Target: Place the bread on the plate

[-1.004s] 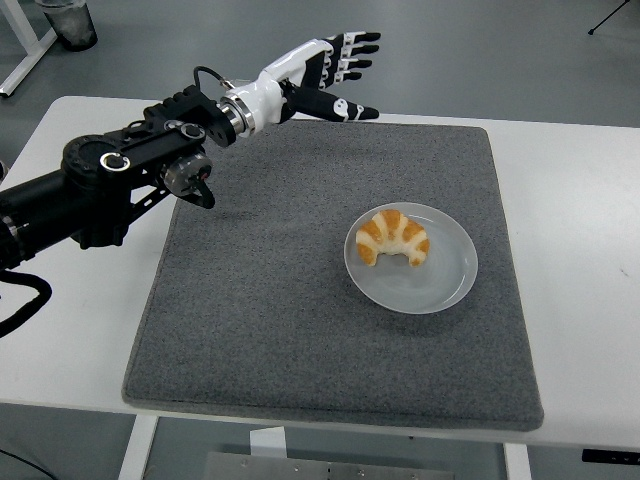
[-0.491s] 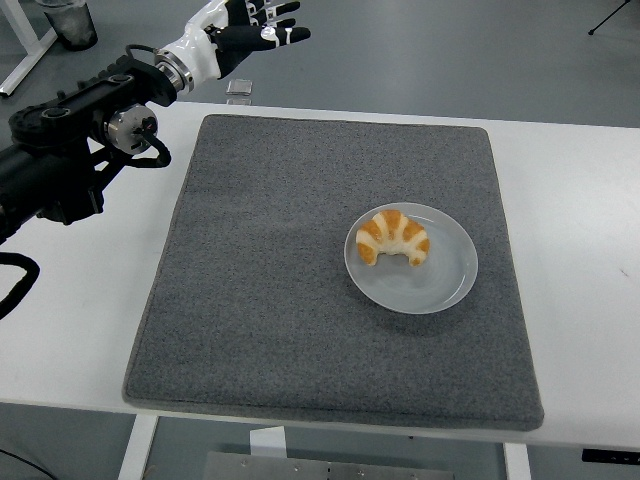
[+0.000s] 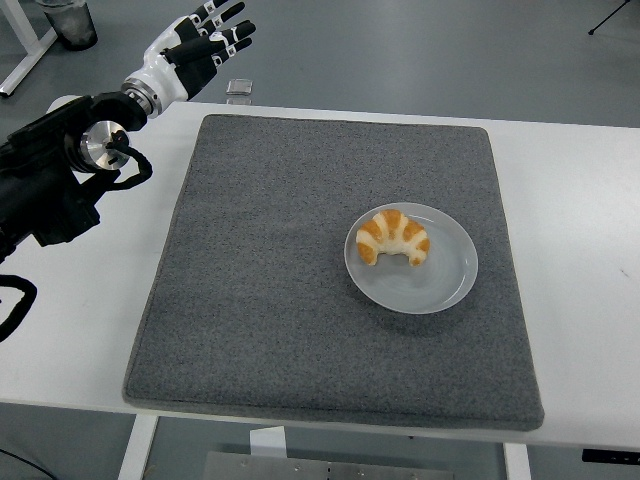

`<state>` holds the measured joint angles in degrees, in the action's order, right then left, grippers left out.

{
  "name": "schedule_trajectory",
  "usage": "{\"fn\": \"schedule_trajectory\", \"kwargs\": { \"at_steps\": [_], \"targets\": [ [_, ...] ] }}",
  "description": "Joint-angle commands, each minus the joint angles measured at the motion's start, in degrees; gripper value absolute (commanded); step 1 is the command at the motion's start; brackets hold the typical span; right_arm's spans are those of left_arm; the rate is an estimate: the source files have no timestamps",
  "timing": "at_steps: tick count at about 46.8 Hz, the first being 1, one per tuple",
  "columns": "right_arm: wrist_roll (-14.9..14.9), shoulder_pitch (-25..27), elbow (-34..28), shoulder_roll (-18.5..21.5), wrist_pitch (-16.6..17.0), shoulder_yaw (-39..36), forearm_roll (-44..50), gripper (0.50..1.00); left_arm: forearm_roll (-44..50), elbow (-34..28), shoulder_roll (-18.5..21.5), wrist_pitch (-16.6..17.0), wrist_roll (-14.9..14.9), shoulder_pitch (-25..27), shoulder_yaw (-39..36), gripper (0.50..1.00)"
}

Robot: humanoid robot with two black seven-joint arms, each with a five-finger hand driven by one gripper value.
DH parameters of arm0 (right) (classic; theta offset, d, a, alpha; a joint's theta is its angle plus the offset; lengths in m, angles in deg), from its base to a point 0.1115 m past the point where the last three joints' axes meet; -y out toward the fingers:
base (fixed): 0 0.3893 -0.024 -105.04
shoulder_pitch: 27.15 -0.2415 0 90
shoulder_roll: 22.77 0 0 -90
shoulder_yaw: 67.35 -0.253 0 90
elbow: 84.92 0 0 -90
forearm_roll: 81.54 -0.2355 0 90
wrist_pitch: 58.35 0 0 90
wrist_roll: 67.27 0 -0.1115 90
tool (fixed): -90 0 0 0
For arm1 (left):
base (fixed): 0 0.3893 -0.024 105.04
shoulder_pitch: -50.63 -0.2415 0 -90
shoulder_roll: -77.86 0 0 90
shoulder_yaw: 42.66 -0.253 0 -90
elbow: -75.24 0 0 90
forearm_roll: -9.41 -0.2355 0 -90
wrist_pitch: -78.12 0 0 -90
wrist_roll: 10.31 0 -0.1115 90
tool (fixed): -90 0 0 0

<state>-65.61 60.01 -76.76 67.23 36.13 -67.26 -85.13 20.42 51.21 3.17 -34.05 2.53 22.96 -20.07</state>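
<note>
A golden croissant-shaped bread [image 3: 394,237] lies on the pale grey round plate [image 3: 440,285], toward its upper left part. The plate sits on the right half of a dark grey mat [image 3: 280,290]. My left hand [image 3: 205,40] is far off at the table's back left corner, raised above the white table, fingers spread and holding nothing. Its black arm [image 3: 60,180] comes in along the left edge. The right arm is out of sight.
The white table [image 3: 580,230] shows bare around the mat. A small flat grey object [image 3: 238,88] lies at the table's far edge near my left hand. A dark bin [image 3: 70,22] stands on the floor at the top left.
My left hand has swung away from above the mat's back edge to the back left corner, staying open. The bread and plate have not moved.
</note>
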Motion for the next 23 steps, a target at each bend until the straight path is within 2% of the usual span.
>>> {"fn": "schedule_trajectory", "kwargs": {
  "at_steps": [1,23],
  "targets": [
    [0.01,-0.06,0.01,0.00,0.00,0.00,0.07,0.954,0.15,-0.14,-0.11,-0.06,0.08,-0.37,0.08,0.992],
    [-0.08,0.02,0.01,0.00,0.09,0.09,0.07,0.952,-0.20,-0.05,-0.28,-0.06,0.16,-0.72,0.08,0.992]
  ]
}}
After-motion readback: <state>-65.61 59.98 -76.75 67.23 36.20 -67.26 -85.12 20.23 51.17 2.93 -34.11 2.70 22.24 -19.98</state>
